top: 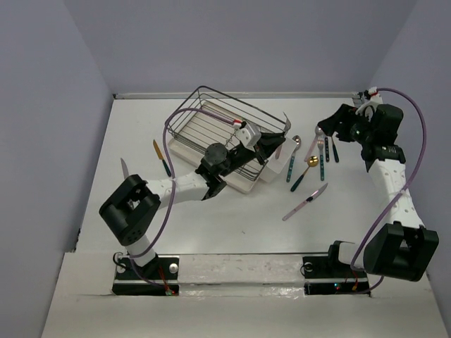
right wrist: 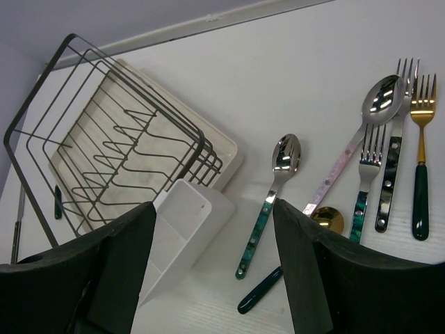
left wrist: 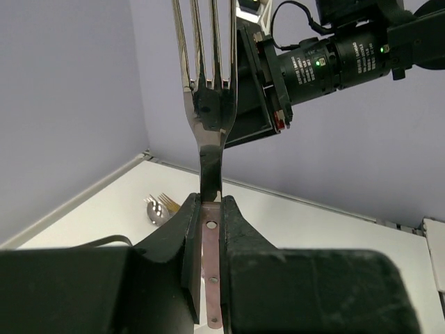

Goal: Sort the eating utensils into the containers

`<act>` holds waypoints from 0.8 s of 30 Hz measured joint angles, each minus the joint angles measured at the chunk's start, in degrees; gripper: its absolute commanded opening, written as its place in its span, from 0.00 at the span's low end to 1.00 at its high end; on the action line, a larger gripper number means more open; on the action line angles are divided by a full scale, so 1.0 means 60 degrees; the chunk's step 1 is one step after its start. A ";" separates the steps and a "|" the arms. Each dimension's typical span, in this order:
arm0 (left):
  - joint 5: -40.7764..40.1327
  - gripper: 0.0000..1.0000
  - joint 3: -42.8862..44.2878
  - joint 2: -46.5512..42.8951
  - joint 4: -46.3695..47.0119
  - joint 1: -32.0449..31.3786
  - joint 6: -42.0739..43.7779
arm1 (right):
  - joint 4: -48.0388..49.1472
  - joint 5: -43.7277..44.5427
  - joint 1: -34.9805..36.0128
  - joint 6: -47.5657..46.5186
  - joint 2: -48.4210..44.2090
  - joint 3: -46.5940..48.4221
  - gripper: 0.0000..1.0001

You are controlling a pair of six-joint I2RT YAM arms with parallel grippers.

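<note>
Above the white table [top: 211, 225], a pink-handled fork [left wrist: 208, 111] is gripped by the left gripper [left wrist: 211, 205], and the right gripper [right wrist: 212, 216] is seen with jaws wide apart, empty.

Fork [left wrist: 211, 111] tines cropped above; handle end visible between the fingers

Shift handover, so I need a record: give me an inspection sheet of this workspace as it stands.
Surface: white table, no spills visible.
Job's things: fork held tines-up in left gripper; holder at the wire rack, nothing seen in its visible compartments; spoons and forks lying right of it; pink-handled knife nearer the arms; two knives left of the rack.
Clutter: nothing seen.
Grippers: left gripper shut on fork; right gripper open, holding nothing.
Cables: purple, left arm's cable loops by the rack; right arm's cable arcs outward.
Surroundings: plain walls.
</note>
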 measured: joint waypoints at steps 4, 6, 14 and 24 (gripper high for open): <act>-0.0222 0.00 -0.0251 0.0215 0.0229 -0.0189 0.0080 | 0.0004 0.0000 0.0000 0.0069 -0.0215 -0.0331 0.74; -0.0229 0.00 -0.0412 0.0244 0.0240 -0.0204 0.0117 | -0.0011 0.0000 0.0000 0.0095 -0.0350 -0.0528 0.74; -0.0554 0.00 -0.0525 0.0911 0.0470 -0.0248 0.0353 | -0.0011 0.0000 0.0000 0.0098 -0.0623 -0.0736 0.74; -0.0758 0.00 -0.0652 0.1384 0.0506 -0.0248 0.0459 | -0.0098 0.0219 0.0000 0.0080 -0.0630 -0.1147 0.75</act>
